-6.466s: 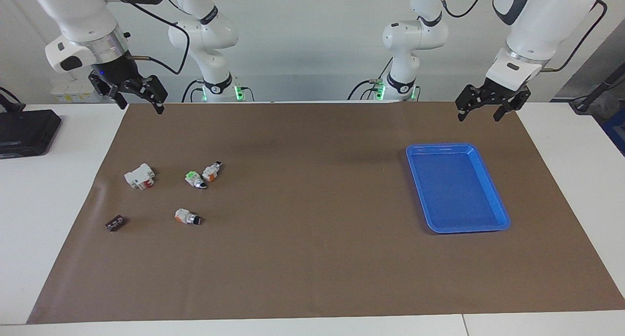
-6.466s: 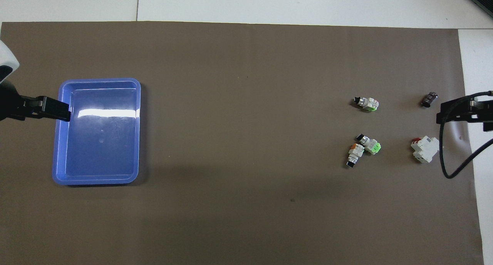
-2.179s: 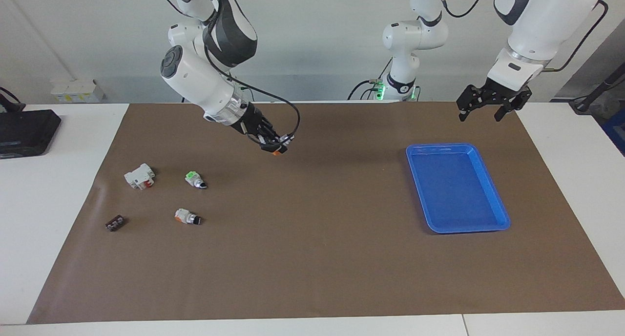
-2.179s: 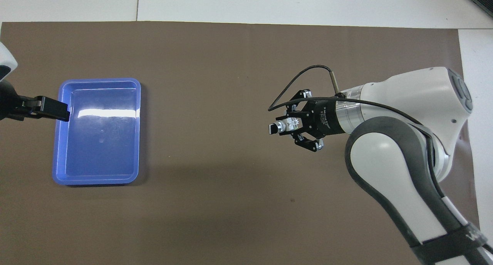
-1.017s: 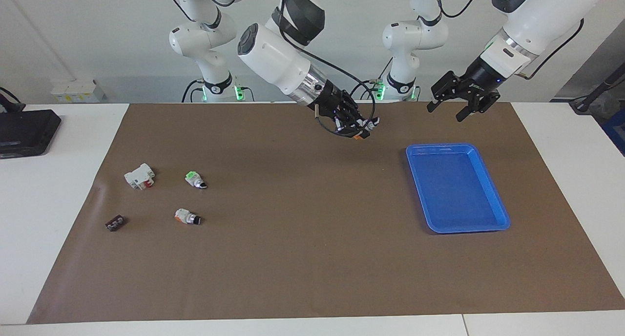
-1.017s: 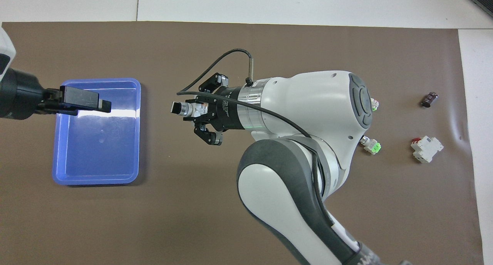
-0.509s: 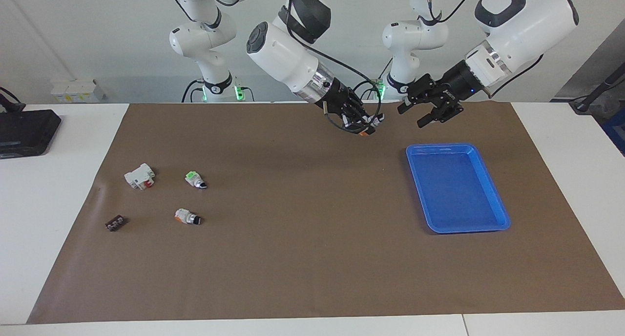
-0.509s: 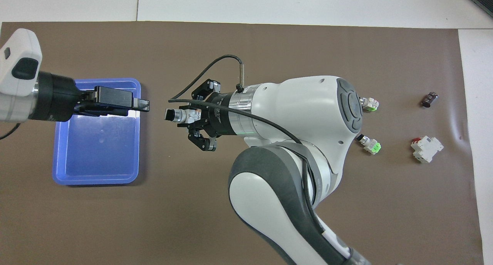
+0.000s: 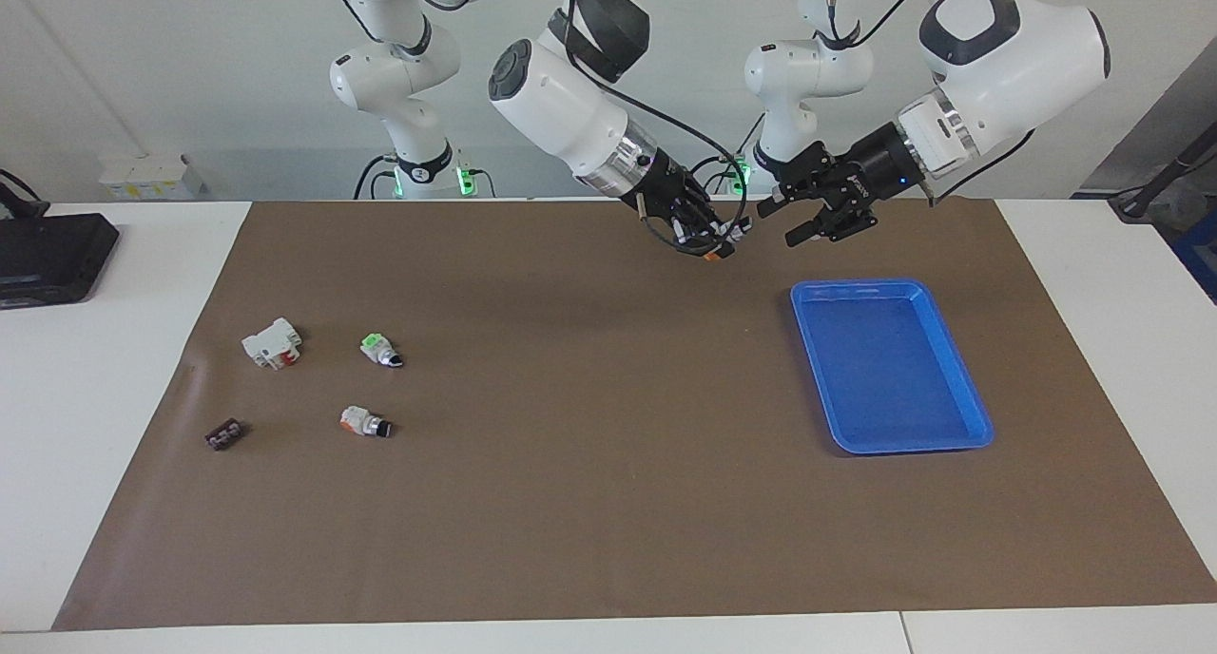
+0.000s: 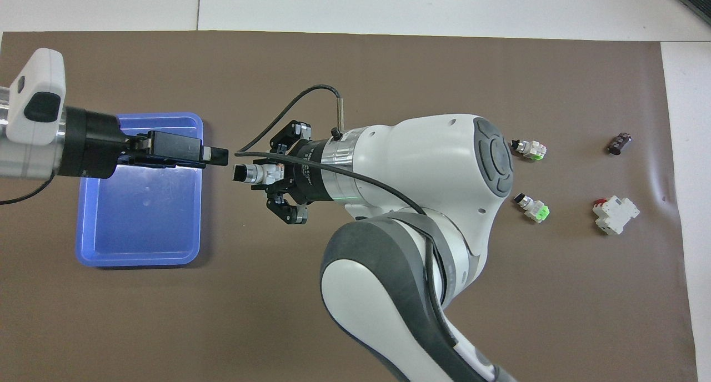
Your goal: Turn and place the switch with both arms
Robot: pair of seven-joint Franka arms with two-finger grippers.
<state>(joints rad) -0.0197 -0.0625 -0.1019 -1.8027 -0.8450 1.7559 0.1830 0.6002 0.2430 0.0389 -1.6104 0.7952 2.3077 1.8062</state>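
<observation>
Left hand [image 9: 782,219] nearer; switch [image 10: 256,174] half-hidden.

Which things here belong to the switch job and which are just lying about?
In the job: switch held up by right gripper; left gripper beside it; blue tray.
Lying about: two green-ended switches, white block, small dark part.

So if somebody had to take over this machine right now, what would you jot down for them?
Right gripper: shut on the switch, up in the air over the mat beside the blue tray, black knob toward the left gripper.
Left gripper: at the knob, no grip visible yet.
Done: switch picked up and carried across.
Left: turn the knob, place the switch.
Other parts lie at the right arm's end.
</observation>
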